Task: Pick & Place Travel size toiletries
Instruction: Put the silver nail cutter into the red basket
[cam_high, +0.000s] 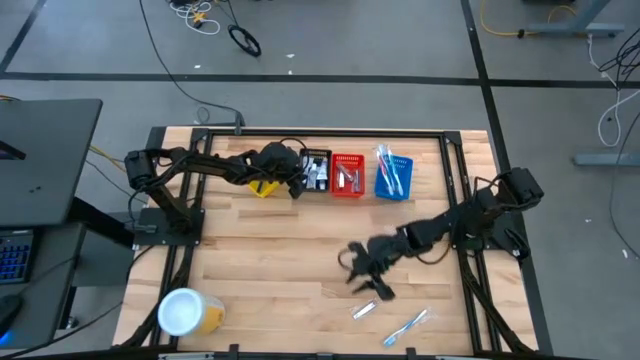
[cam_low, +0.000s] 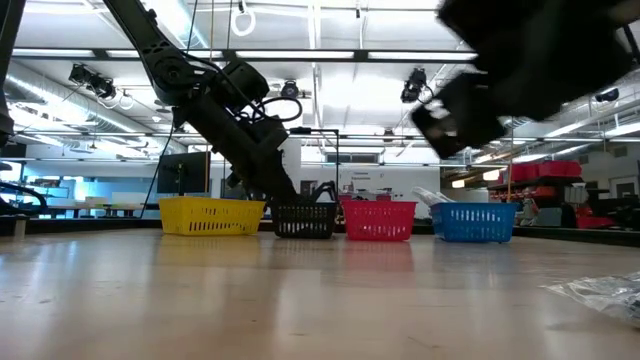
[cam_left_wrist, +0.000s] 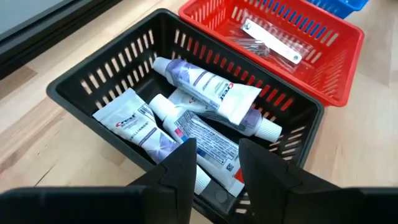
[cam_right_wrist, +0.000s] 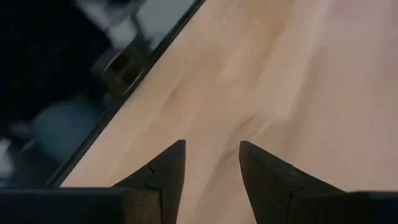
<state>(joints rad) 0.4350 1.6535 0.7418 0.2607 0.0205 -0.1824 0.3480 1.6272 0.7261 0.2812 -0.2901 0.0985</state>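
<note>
Left gripper (cam_left_wrist: 212, 163): fingers spread with a clear gap, nothing between them. It hangs directly over the small black slotted plastic basket (cam_left_wrist: 81, 87), which stands in the row along the far edge of the wooden table (cam_high: 270, 260). Inside that basket lie several small white toothpaste tubes with red and blue marks (cam_left_wrist: 211, 93), loosely piled, the uppermost with its cap pointing away from the red basket (cam_left_wrist: 336, 68) beside it. The red basket holds clear-wrapped silvery metal items.

Right gripper (cam_high: 365, 262): out over the middle of the table, fingers parted and empty in its wrist view, only bare wood between them.

Items not yet sorted lie on the near side of the table, beyond the right gripper and away from the baskets: a silvery packet (cam_high: 363, 310) further on; and a slim blue-and-white toothbrush (cam_high: 406, 326) nearest the table's front edge. The toothbrush lies diagonally.

Judgement: the right arm is far nearer both loose items; the left arm is well apart from them. The next pick likely falls to the right gripper, which would need to move towards the near edge and align its fingers across the chosen item's long axis.

Also present: blue basket (cam_high: 393, 180) holding toothbrushes, yellow basket (cam_high: 264, 188), and a large white-lidded yellow jar (cam_high: 184, 311) at the near left corner.
</note>
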